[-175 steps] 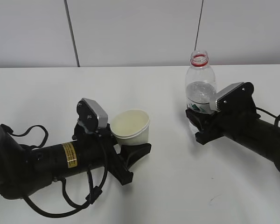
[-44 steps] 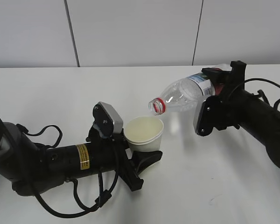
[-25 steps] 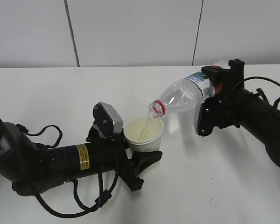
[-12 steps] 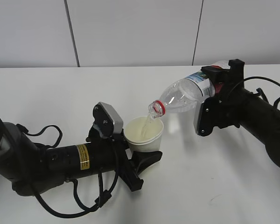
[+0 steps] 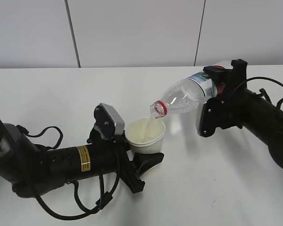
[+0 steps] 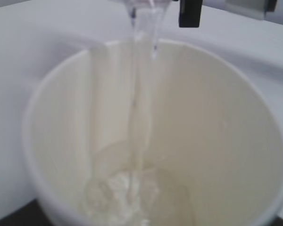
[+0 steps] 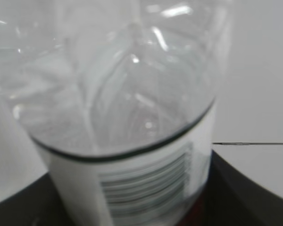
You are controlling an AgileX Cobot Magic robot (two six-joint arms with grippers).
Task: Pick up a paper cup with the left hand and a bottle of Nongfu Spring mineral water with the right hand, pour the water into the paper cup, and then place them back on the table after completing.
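The white paper cup (image 5: 145, 136) is held upright just above the table (image 5: 47, 94) by my left gripper (image 5: 140, 157), which is shut on its lower part. My right gripper (image 5: 216, 96) is shut on the clear Nongfu Spring bottle (image 5: 184, 98), tilted with its red-ringed open neck (image 5: 158, 109) down over the cup. A thin stream of water (image 5: 150, 126) falls from the neck into the cup. In the left wrist view the stream (image 6: 142, 94) hits the cup's bottom, where a little water (image 6: 132, 193) pools. The right wrist view is filled by the bottle's body and label (image 7: 132, 183).
The white tabletop stretches all round both arms. A grey panelled wall (image 5: 132, 33) stands behind the table's far edge. Black cables (image 5: 42, 136) trail from the left arm and another cable (image 5: 273, 89) loops by the right arm.
Over the last second both arms and the bottle hold the same pose while water keeps streaming into the cup. Earlier the bottle stood upright on the table.
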